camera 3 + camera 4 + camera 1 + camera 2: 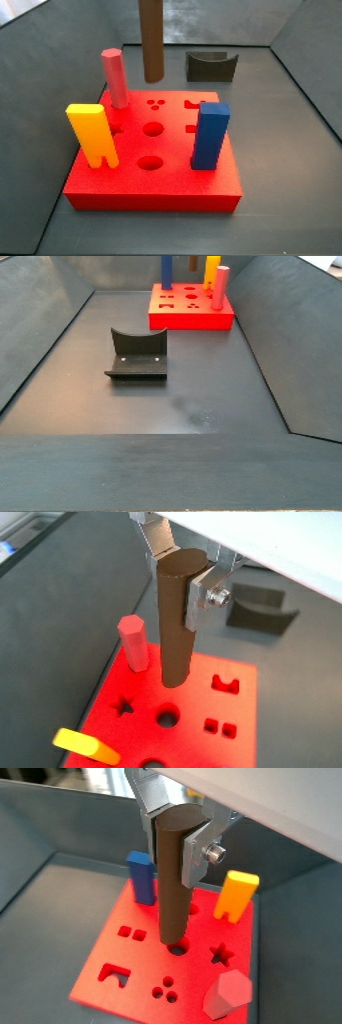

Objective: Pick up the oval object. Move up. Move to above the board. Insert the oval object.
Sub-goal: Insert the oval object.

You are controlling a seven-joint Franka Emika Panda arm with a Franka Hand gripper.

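While the gripper [185, 574] pinches the oval object [177, 622] upright above the board [160, 190], the dark grey walled floor [174, 406] holds the fixture [138, 356].

The tabletop [187, 376] is a dull, dark grey sheet, sunk like the bottom of a trough. Dark grey walls [34, 326] slope up from it at nine and three o'clock, with a back wall [120, 271] at twelve. A near panel [147, 471] closes it at six. A pale scuff [198, 414] marks the sheet at about five o'clock from the fixture [136, 356], which stands left of centre. Soft, even light falls from above.
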